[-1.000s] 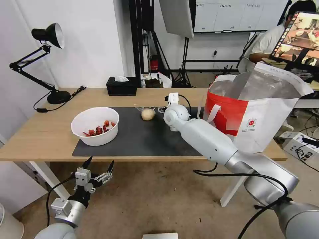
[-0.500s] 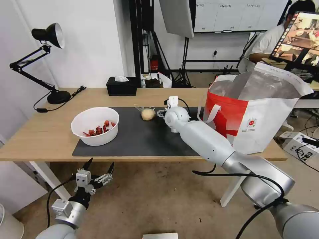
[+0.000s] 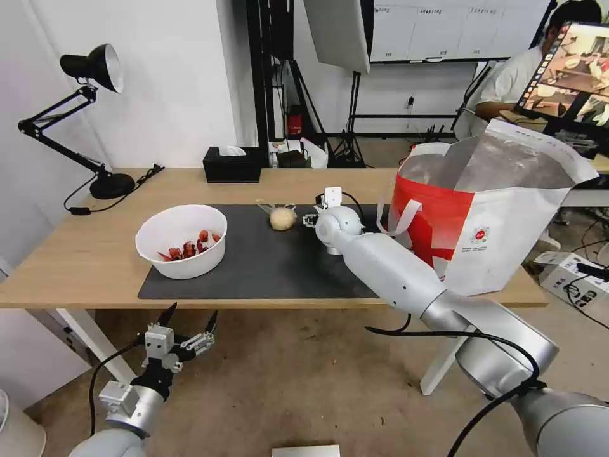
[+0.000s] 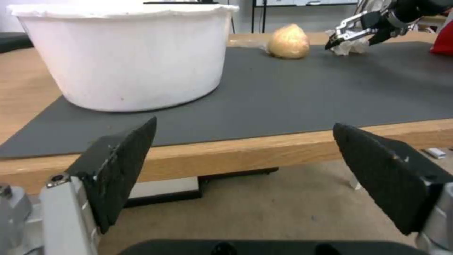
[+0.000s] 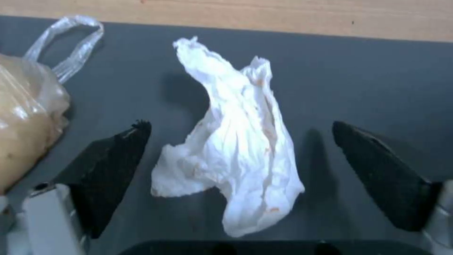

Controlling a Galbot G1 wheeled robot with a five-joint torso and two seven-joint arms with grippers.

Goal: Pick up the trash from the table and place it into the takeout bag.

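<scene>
— Since a second earlier, what had moved?
— Only the right hand [image 5: 240, 156], easing closer over the crumpled tissue [image 5: 236, 148], fingers wide apart, holding nothing.
— Where did the tissue lie?
— On the counter's dark mat [image 3: 254, 266], just beside the knotted bag [image 3: 283, 218], between it and the takeout bag [image 3: 488, 216].
— How would it handle?
— Light, soft, easily crushed; pinch its bunched middle. The left hand [image 3: 188, 317] hung open below the counter [image 3: 82, 266] edge.

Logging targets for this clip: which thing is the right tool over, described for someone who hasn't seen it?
On the dark mat, left of the takeout bag, lies a crumpled white tissue between the right tool's open fingers. Unlike the beige bagged lump beside it, it is thin, white and wrinkled.
</scene>
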